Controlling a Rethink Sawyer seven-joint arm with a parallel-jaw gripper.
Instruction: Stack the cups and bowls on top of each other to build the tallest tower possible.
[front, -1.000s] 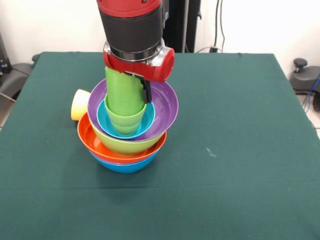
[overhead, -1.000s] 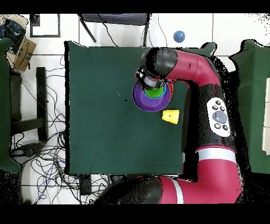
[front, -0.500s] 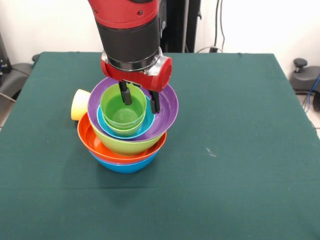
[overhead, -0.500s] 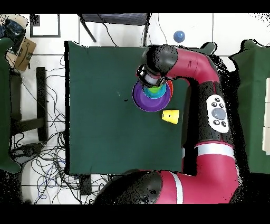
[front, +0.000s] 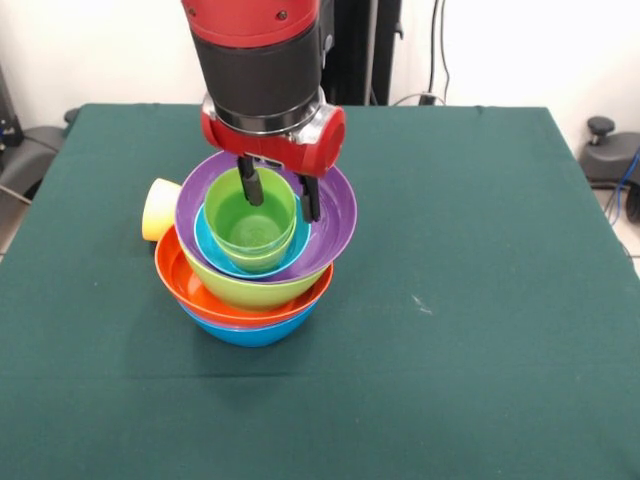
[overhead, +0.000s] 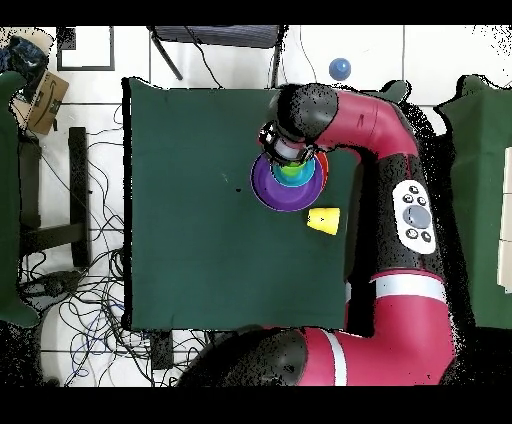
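The tower stands left of the table's middle: a blue bowl (front: 250, 333) at the bottom, then orange (front: 185, 285), lime green (front: 255, 292), purple (front: 335, 222) and a small cyan bowl (front: 212, 250). The light green cup (front: 250, 218) sits upright in the cyan bowl. My gripper (front: 280, 195) is open just above it, one finger inside the cup's mouth and the other outside its right wall. The pale yellow cup (front: 160, 208) lies on its side on the cloth behind the tower. In the overhead view my wrist covers part of the tower (overhead: 272, 186), with the yellow cup (overhead: 322, 219) beside it.
The green tablecloth (front: 480, 250) stretches wide to the right of the tower and in front of it. In the overhead view my arm (overhead: 400, 200) runs along the table's right edge. Cables and a blue ball (overhead: 340, 69) lie on the floor beyond the table.
A second ago the green cup was held in my shut gripper, its lower end already in the stack. It now sits upright in the cyan bowl, and my fingers have spread.
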